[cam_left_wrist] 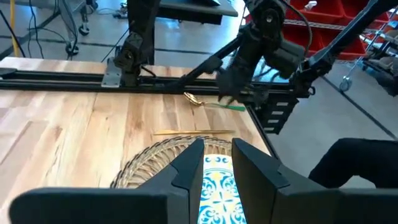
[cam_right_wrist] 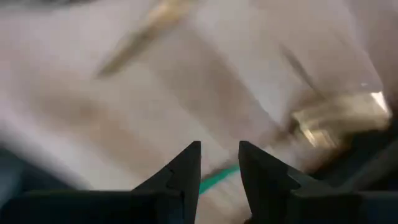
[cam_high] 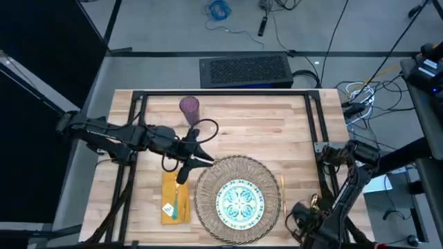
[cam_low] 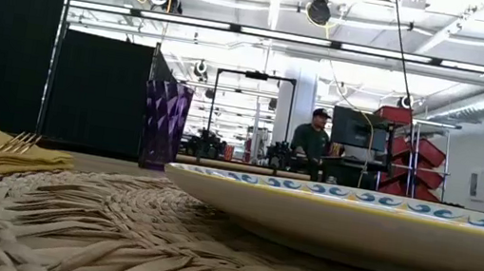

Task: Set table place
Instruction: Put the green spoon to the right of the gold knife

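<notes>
A blue-green patterned plate (cam_high: 240,202) lies on the round woven mat (cam_high: 208,181). Left of the mat is the yellow napkin (cam_high: 174,200) with a gold fork (cam_low: 20,143) on it. The purple tumbler (cam_high: 190,107) stands at the far side. A gold knife (cam_left_wrist: 193,131) lies right of the mat, and beyond it a teal-handled spoon (cam_left_wrist: 214,104) lies on the table (cam_high: 277,121). My left gripper (cam_high: 199,158) hovers open over the mat's far-left rim. My right gripper (cam_right_wrist: 219,163) is low over the spoon's teal handle (cam_right_wrist: 217,179), fingers slightly apart. My right gripper comes at the spoon's teal handle (cam_left_wrist: 235,107) from above, with the handle showing in the gap below its fingertips. The right wrist view is blurred, so I cannot tell whether the fingers touch it. The spoon lies flat on the table.
A black frame rail (cam_high: 228,93) runs around the tabletop. A dark box (cam_high: 246,70) sits on the floor behind the far edge, with cables to the right. People stand far off in the room. Bare wood shows between the tumbler and the mat.
</notes>
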### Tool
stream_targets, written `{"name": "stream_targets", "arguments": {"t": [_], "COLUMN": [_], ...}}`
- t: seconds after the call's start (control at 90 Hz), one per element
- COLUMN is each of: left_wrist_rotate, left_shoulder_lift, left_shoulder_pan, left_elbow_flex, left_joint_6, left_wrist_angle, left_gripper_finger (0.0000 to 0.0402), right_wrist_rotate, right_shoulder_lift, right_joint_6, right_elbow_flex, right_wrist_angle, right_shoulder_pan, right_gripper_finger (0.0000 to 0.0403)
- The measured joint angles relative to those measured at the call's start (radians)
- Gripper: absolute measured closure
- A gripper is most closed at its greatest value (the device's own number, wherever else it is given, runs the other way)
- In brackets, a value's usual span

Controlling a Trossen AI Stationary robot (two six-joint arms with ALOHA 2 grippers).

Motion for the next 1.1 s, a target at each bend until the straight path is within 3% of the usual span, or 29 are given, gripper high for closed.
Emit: {"name": "stream_targets", "arguments": {"t": [0.211,0.311,0.544,0.811,1.1], "left_wrist_rotate": [-0.001,-0.016,-0.107,-0.173,-0.266], "left_shoulder_lift": [0.000,0.000,0.000,0.000,0.000], "left_shoulder_pan": [0.002,0.002,0.000,0.000,-0.008], "left_elbow_flex": [0.000,0.000,0.000,0.000,0.000], "left_joint_6": [-0.033,-0.070,-0.089,-0.115,-0.142], "left_wrist_angle": [0.040,0.084,0.173,0.224,0.253], "left_gripper_finger": [0.0333,0.0333,0.0333,0.0333,0.0333], "right_wrist_rotate": [0.012,0.021,-0.027,-0.149,-0.146], "right_shoulder_lift": [-0.001,-0.001,-0.002,-0.001,-0.001], "right_joint_6": [-1.029,-1.284,-1.470,-1.522,-1.516], "right_elbow_flex": [0.000,0.000,-0.015,-0.092,-0.121], "right_wrist_angle": [0.045,-0.009,-0.092,-0.062,0.042], "right_shoulder_pan": [-0.025,-0.026,-0.011,0.124,0.191], "right_gripper_finger": [0.0310,0.0310,0.0310,0.0310,0.0310]}}
